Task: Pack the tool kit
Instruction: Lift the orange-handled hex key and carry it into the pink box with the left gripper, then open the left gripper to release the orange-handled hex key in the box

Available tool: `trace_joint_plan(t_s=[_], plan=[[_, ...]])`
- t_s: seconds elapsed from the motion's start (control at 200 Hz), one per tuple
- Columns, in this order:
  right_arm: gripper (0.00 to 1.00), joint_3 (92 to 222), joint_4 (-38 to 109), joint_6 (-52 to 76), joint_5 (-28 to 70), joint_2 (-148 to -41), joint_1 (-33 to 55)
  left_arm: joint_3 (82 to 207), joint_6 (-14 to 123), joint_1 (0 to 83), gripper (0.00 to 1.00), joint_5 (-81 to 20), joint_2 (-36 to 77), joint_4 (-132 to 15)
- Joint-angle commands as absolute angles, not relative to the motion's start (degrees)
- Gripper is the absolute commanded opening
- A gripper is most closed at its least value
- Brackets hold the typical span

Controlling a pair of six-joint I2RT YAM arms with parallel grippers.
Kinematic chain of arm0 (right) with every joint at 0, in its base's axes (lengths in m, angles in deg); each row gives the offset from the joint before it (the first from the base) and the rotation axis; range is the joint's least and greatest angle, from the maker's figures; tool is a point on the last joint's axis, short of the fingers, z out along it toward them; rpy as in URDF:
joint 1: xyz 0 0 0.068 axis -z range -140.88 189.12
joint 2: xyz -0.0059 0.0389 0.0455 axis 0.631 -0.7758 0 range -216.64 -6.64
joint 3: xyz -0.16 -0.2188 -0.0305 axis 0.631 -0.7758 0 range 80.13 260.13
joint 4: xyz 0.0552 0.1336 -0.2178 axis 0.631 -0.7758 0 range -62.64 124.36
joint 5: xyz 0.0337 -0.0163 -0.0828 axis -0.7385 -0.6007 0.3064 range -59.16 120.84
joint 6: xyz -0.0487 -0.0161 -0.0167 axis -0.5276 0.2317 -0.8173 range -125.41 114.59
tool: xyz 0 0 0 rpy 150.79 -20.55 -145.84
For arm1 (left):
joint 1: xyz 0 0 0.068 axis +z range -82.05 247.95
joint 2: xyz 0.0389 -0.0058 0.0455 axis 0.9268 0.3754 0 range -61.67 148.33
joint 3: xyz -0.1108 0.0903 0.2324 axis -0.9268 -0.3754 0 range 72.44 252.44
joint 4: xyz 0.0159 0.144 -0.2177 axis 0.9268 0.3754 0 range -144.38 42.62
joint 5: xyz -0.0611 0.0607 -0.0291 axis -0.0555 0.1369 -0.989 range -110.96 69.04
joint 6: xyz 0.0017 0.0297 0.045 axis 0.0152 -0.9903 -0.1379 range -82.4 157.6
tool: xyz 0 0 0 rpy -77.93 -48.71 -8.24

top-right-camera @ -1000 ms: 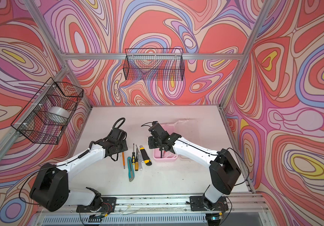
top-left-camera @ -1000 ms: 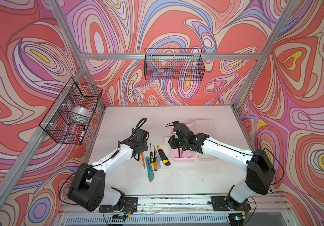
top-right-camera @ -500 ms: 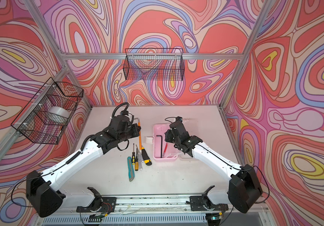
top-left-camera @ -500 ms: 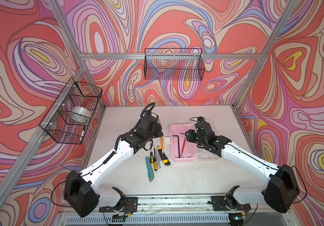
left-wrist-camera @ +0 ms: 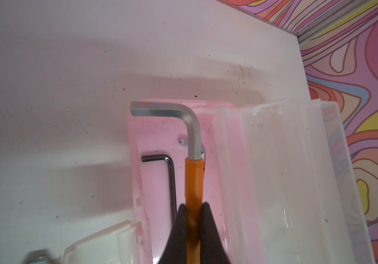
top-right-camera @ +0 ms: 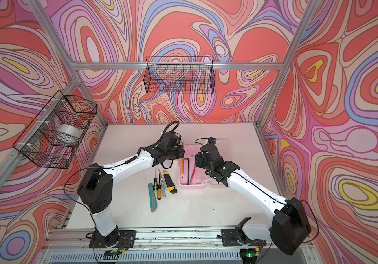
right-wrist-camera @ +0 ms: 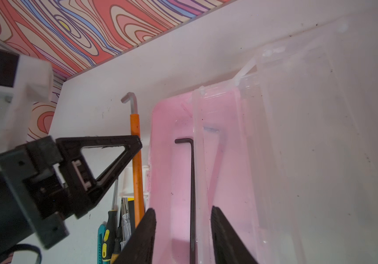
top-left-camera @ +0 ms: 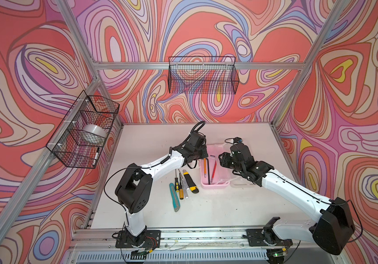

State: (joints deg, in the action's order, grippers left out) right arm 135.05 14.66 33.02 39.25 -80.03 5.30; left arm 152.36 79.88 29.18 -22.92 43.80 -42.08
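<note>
Left fingers (left-wrist-camera: 180,230) clamped tight on the orange hex key (left-wrist-camera: 192,180), holding it just over the open pink case (left-wrist-camera: 155,194) on the bench (left-wrist-camera: 57,102). Right fingers (right-wrist-camera: 145,237) stood apart above the case, gripping nothing.

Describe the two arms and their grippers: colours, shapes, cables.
Both are alike: the left arm and right arm have glossy white links joined by bulky black joint housings, with thin black cables looping alongside. A thicker black cable arches over the left wrist. The left gripper and right gripper are black, with tapering jaws; side-on, a jaw is an open triangular frame.
</note>
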Motion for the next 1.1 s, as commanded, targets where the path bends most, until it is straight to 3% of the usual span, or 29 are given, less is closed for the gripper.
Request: trace_joint_plan(t_s=[0.0, 0.841, 0.951, 1.097], plan=[[0.42, 133.8, 15.5, 33.4, 40.2, -79.1, 5.4, 155.8, 80.9, 28.8, 0.00, -24.9, 46.8, -45.2], [0.42, 132.6, 16.7, 33.9, 39.5, -80.4, 5.4, 161.4, 83.4, 27.0, 0.00, -29.9, 59.0, -43.3], [0.42, 132.8, 16.5, 33.7, 39.5, -80.4, 5.4, 161.4, 83.5, 26.9, 0.18, -30.0, 59.3, -43.3], [0.42, 133.3, 16.3, 33.2, 39.5, -80.3, 5.4, 161.9, 82.9, 26.9, 0.24, -29.3, 59.0, -42.5]])
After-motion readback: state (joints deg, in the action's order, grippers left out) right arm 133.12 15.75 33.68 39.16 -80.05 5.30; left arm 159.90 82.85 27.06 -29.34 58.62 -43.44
